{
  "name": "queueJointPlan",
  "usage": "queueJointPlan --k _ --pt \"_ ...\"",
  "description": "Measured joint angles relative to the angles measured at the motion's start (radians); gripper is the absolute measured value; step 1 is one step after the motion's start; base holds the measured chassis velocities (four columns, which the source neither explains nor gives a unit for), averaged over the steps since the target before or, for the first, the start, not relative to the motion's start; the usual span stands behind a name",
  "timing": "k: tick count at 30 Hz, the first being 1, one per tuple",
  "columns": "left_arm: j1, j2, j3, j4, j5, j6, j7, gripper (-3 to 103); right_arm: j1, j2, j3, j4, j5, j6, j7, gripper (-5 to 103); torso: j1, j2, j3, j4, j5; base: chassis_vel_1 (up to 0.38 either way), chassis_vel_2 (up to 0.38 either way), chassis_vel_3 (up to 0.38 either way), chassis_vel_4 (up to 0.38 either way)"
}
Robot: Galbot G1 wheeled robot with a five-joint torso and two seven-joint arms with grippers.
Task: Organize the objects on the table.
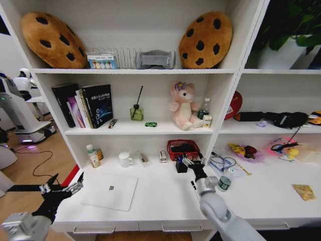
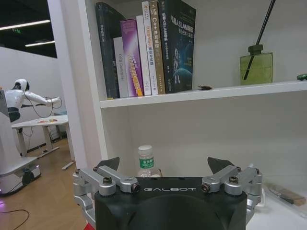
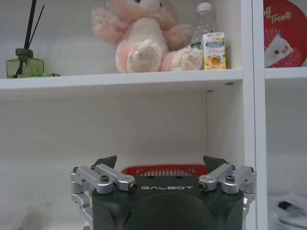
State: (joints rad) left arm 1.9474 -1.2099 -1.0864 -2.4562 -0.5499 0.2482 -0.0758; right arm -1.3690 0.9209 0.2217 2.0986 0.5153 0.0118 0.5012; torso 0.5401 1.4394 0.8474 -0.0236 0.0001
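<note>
On the white counter [image 1: 165, 193] lies the silver laptop [image 1: 110, 191], lid down, near the left gripper [image 1: 64, 188], whose jaws hang spread off the counter's left end. From its wrist a green-labelled bottle [image 2: 145, 160] shows between the jaws, under the books [image 2: 148, 48]. Nearer the middle, the right gripper [image 1: 190, 161] hovers with jaws spread before the red basket [image 3: 165, 170]. Above, the green toy car [image 1: 150, 124] sits on the shelf beside the pink plush [image 3: 151, 36].
</note>
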Motion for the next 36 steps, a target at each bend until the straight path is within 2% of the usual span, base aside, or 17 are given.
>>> queueJointPlan --k 3,4,6,7,10,13,14,16,25,36 --pt "0.0 0.0 0.0 0.0 0.0 0.0 0.0 100 -0.113 -0.031 0.063 0.069 0.041 -0.068 -0.04 100 0.0 0.0 0.0 0.0006 0.0001 0.0 0.0 0.0 0.0" --pt "0.0 0.0 0.0 0.0 0.0 0.0 0.0 100 -0.113 -0.031 0.063 0.069 0.041 -0.068 -0.04 100 0.0 0.0 0.0 0.0006 0.0001 0.0 0.0 0.0 0.0" --pt "0.0 0.0 0.0 0.0 0.0 0.0 0.0 100 -0.19 -0.036 0.136 0.11 0.118 -0.17 -0.102 100 0.0 0.0 0.0 0.0003 -0.0002 0.0 0.0 0.0 0.0" --pt "0.0 0.0 0.0 0.0 0.0 0.0 0.0 100 -0.19 -0.036 0.136 0.11 0.118 -0.17 -0.102 100 0.0 0.0 0.0 0.0003 -0.0002 0.0 0.0 0.0 0.0" --pt "0.0 0.0 0.0 0.0 0.0 0.0 0.0 100 -0.202 -0.041 0.207 0.105 0.245 -0.324 -0.122 100 0.0 0.0 0.0 0.0003 -0.0001 0.0 0.0 0.0 0.0" --pt "0.0 0.0 0.0 0.0 0.0 0.0 0.0 100 -0.189 -0.045 0.218 0.086 0.279 -0.354 -0.125 100 0.0 0.0 0.0 0.0007 0.0 0.0 0.0 0.0 0.0" --pt "0.0 0.0 0.0 0.0 0.0 0.0 0.0 100 -0.175 -0.047 0.232 0.05 0.293 -0.376 -0.154 100 0.0 0.0 0.0 0.0007 0.0 0.0 0.0 0.0 0.0" --pt "0.0 0.0 0.0 0.0 0.0 0.0 0.0 100 -0.156 -0.048 0.237 -0.009 0.256 -0.369 -0.207 100 0.0 0.0 0.0 0.0005 0.0001 0.0 0.0 0.0 0.0" --pt "0.0 0.0 0.0 0.0 0.0 0.0 0.0 100 -0.117 -0.04 0.194 -0.113 0.198 -0.352 -0.271 100 0.0 0.0 0.0 0.0003 -0.0001 0.0 0.0 0.0 0.0" --pt "0.0 0.0 0.0 0.0 0.0 0.0 0.0 100 -0.05 -0.031 0.13 -0.195 0.172 -0.33 -0.277 100 0.0 0.0 0.0 0.0005 -0.0001 0.0 0.0 0.0 0.0"
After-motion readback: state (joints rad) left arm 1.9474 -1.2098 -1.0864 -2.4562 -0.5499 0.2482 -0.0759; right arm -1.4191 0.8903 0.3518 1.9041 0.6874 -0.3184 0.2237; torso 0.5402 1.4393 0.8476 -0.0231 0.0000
